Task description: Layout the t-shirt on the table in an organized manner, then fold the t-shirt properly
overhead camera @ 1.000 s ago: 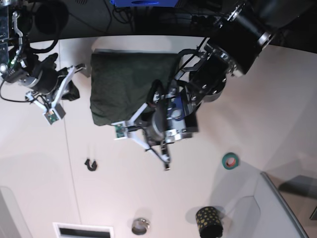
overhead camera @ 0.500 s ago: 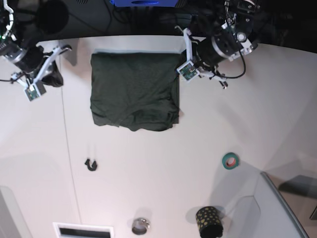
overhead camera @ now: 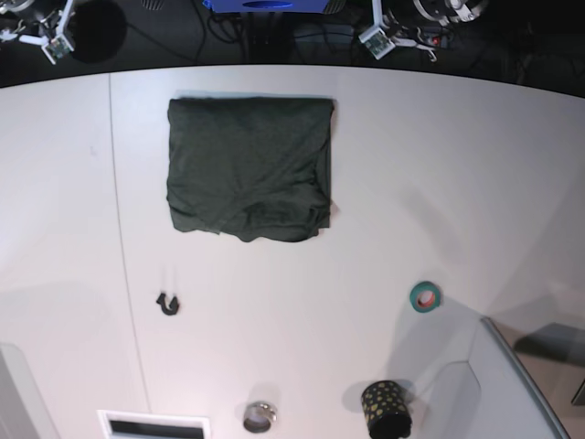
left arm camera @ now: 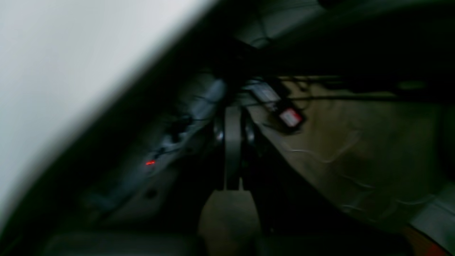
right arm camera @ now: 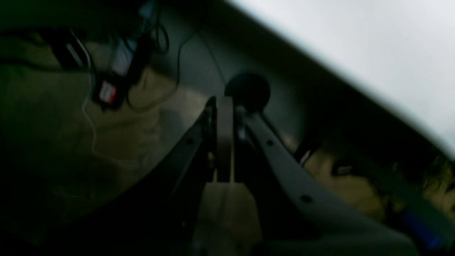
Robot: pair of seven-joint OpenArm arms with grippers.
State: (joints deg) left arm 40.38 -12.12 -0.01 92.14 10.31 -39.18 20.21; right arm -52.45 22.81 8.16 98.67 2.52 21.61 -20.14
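While the t-shirt (overhead camera: 248, 168) lies folded on the table (overhead camera: 366, 229), both arms sit beyond its far edge; left gripper (left arm camera: 233, 156) and right gripper (right arm camera: 224, 142) apparently closed, empty.

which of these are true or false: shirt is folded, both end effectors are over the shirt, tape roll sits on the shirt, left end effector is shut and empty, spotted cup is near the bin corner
1. The t-shirt lies folded into a compact rectangle on the table. True.
2. Both end effectors hang over the t-shirt. False: both arms are pulled back past the table's far edge, none above the fabric.
3. The green tape roll sits on the t-shirt. False: it lies on bare table, well apart from it.
4. The left end effector is shut and holds nothing. True.
5. The black spotted cup stands beside the grey bin corner. True.
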